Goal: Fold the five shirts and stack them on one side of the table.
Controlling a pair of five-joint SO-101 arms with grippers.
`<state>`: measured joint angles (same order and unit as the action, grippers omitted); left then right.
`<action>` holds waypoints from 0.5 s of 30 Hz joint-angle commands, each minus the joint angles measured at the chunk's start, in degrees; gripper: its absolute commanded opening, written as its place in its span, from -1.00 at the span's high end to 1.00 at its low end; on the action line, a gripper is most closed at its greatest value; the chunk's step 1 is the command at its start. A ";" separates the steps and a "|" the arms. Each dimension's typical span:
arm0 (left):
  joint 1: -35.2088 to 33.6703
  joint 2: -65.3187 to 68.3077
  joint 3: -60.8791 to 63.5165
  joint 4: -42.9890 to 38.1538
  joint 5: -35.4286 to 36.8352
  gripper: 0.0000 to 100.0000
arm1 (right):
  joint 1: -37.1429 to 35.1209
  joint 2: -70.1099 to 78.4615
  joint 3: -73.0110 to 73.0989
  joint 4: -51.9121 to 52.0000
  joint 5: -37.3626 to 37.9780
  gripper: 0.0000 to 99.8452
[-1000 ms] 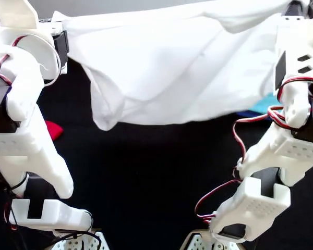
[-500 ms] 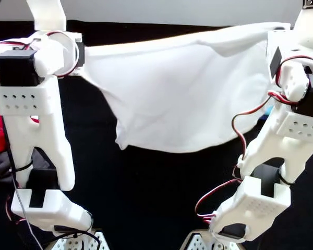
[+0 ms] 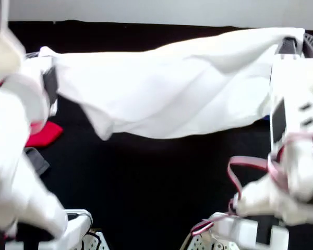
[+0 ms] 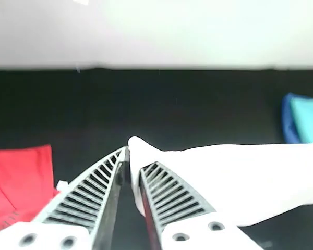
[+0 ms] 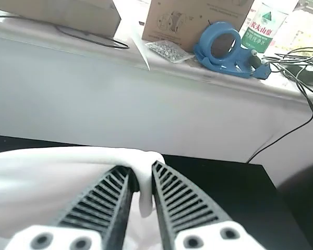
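A white shirt (image 3: 172,94) hangs stretched between the two arms above the black table (image 3: 146,182). My left gripper (image 4: 133,156) is shut on one corner of the white shirt (image 4: 240,177); in the high view that corner is at the left (image 3: 44,54). My right gripper (image 5: 141,174) is shut on the other corner of the white shirt (image 5: 52,177), at the upper right of the high view (image 3: 289,39). A red shirt (image 3: 44,134) lies on the table at the left, also seen from the left wrist (image 4: 15,182). A blue-and-teal shirt (image 4: 302,117) lies farther off.
A dark grey cloth (image 3: 37,160) lies near the left arm's base. Past the table's far edge is a white wall and ledge with cardboard boxes (image 5: 198,21), a blue tape dispenser (image 5: 227,49) and cables. The middle of the black table is bare.
Both arms have swung, spreading the white shirt wider and flatter. The left arm moved toward me and the shirt's left corner with it; the red shirt is now uncovered.
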<state>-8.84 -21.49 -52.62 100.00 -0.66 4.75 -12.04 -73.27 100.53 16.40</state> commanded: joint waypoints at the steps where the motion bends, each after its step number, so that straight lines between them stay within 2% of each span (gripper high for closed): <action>1: -0.92 -5.85 -1.27 -0.09 0.35 0.98 | -3.03 -10.77 8.40 0.48 -0.53 0.99; 5: -0.92 -8.40 -1.27 -0.09 0.35 0.98 | -5.05 -19.65 16.57 0.31 -0.53 0.99; 9: -0.92 -8.40 -0.48 0.00 0.26 0.98 | -4.97 -21.93 23.69 -2.42 -0.35 0.99; 13: -1.01 -5.05 9.19 -0.35 0.09 0.98 | -4.97 -21.85 33.36 -9.89 -0.26 0.99; 15: -2.07 -1.45 15.87 -0.70 -2.20 0.98 | -4.97 -21.85 41.01 -15.69 -0.18 0.99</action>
<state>-9.54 -27.38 -44.18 100.00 -0.92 0.09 -33.41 -40.66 92.26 16.31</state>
